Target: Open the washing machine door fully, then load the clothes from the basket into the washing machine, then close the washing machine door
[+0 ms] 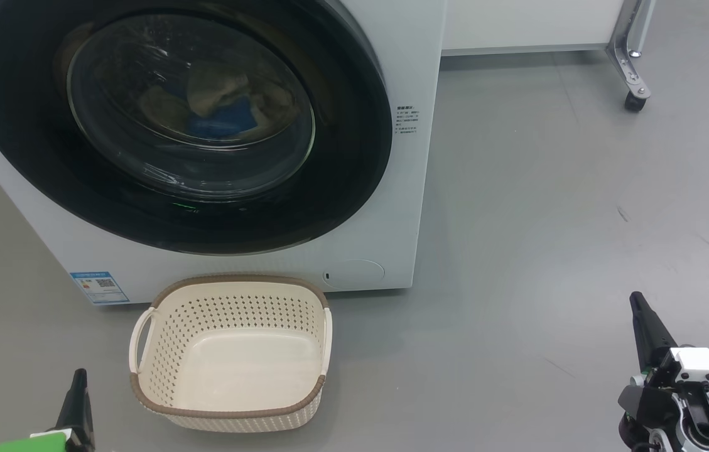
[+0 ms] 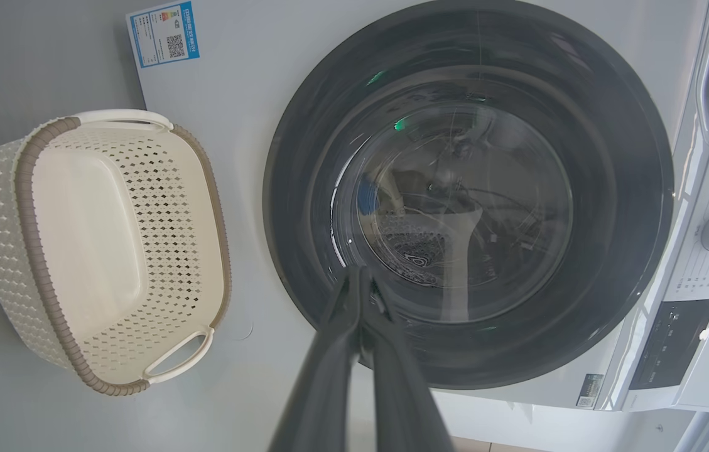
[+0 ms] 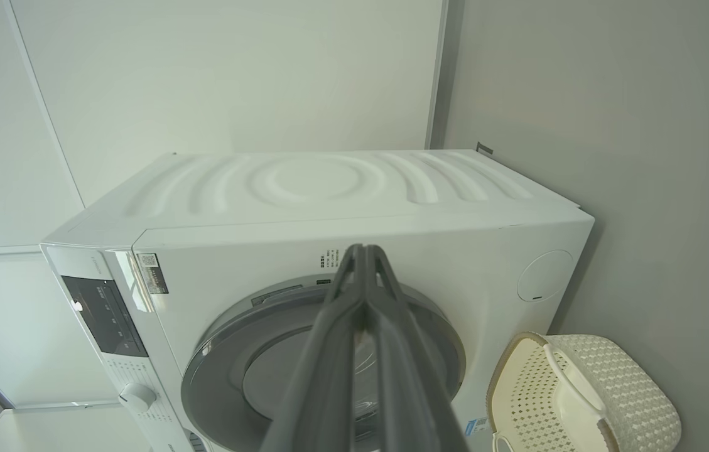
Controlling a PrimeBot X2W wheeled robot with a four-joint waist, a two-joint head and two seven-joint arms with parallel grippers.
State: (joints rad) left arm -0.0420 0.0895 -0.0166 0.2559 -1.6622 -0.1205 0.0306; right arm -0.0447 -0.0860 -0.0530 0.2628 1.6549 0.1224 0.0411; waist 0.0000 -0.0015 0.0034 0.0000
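As the glossy black-rimmed round glass door (image 1: 21, 157) sits flush on the white washing machine (image 1: 404, 63) with cream-yellow, blue-trimmed clothes (image 1: 219, 91) behind it, loading looks finished; cream perforated plastic basket (image 1: 235, 280) just in front, empty; left gripper (image 1: 80, 376) and right gripper (image 1: 638, 304) pinched closed, holding nothing, clear of door.

Washing machine door (image 1: 178, 207) shut; clothes (image 1: 222, 103) heaped behind its glass. Basket (image 1: 241, 280) on the grey floor (image 1: 517, 220), just before the washing machine (image 1: 404, 188). Left gripper (image 1: 80, 375) low left, right gripper (image 1: 636, 300) low right, both pinched closed.
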